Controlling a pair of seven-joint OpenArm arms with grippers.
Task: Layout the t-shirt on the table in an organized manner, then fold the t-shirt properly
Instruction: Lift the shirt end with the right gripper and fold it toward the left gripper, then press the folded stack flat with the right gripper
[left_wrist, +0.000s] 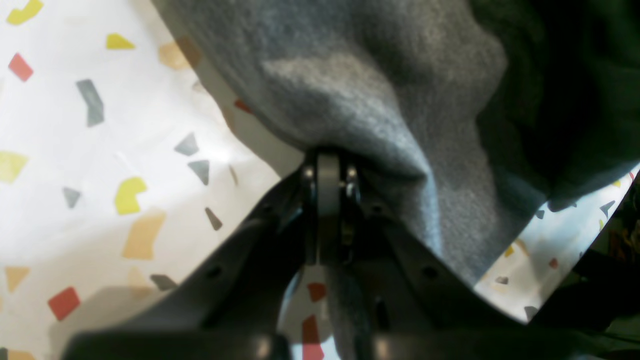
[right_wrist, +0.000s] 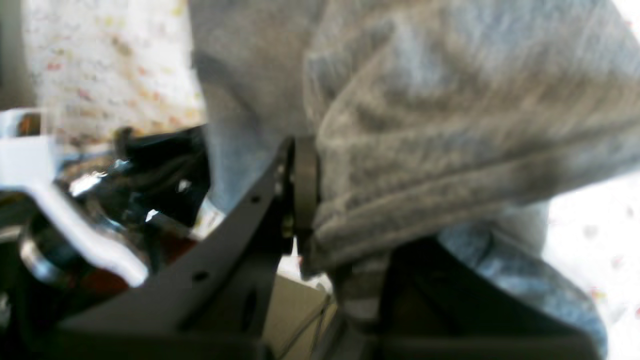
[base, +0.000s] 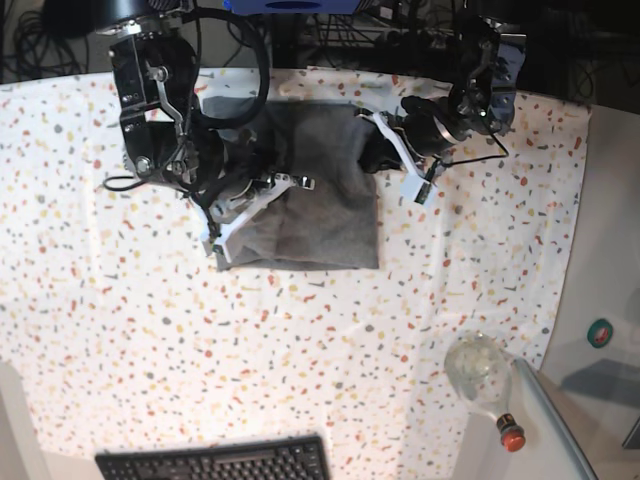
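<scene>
The grey t-shirt (base: 320, 215) lies bunched in a rough rectangle on the back middle of the speckled table (base: 200, 340). My left gripper (left_wrist: 327, 159) is shut on a pinched fold of the t-shirt (left_wrist: 360, 90); in the base view this left gripper (base: 373, 152) is at the shirt's upper right edge. My right gripper (right_wrist: 317, 200) is shut on a thick hem fold of the t-shirt (right_wrist: 450, 125), with one finger (right_wrist: 305, 180) showing and the other hidden under cloth. In the base view the right gripper (base: 272, 182) is over the shirt's left side.
A clear plastic bottle (base: 478, 372) with a red cap lies at the table's front right corner. A black keyboard (base: 215, 463) sits at the front edge. A plain white ledge (base: 605, 290) runs along the right side, and cables lie behind the table.
</scene>
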